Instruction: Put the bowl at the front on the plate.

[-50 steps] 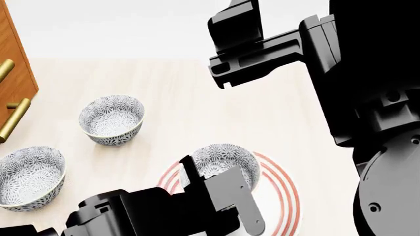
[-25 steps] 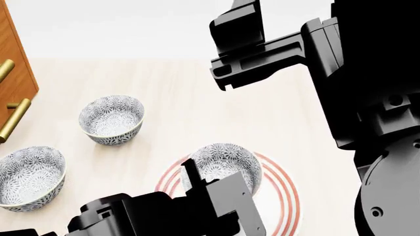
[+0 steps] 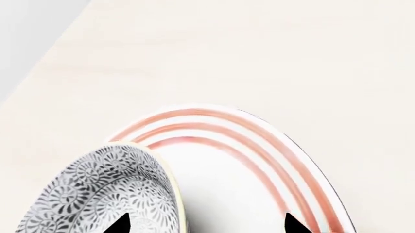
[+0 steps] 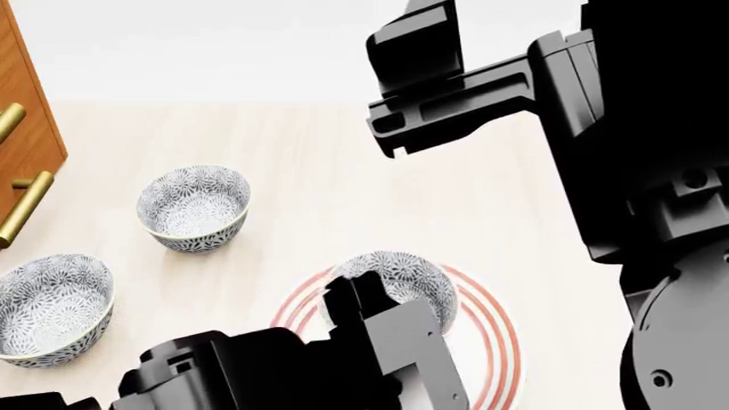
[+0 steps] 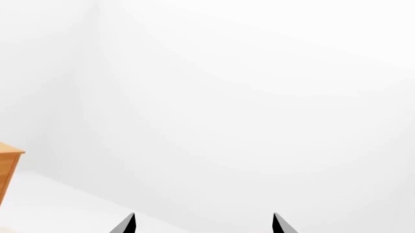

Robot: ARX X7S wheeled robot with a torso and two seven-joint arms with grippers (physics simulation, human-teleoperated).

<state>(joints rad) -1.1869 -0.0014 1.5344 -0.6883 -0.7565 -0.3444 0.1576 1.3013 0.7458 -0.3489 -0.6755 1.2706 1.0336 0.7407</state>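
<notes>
Head view: bowl (image 4: pixel 401 280) on plate (image 4: pixel 492 329), left fingers (image 4: pixel 393 342) spread.

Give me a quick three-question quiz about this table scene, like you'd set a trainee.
1. How many patterned bowls are in the head view?
2. True or false: the bowl by the left claw sits over the red-ringed plate.
3. What does the right claw face: (a) a bowl, (b) the plate, (c) a bare white wall?

Key: 1. Three: one over the plate, two on the table. 2. True. 3. (c).
</notes>
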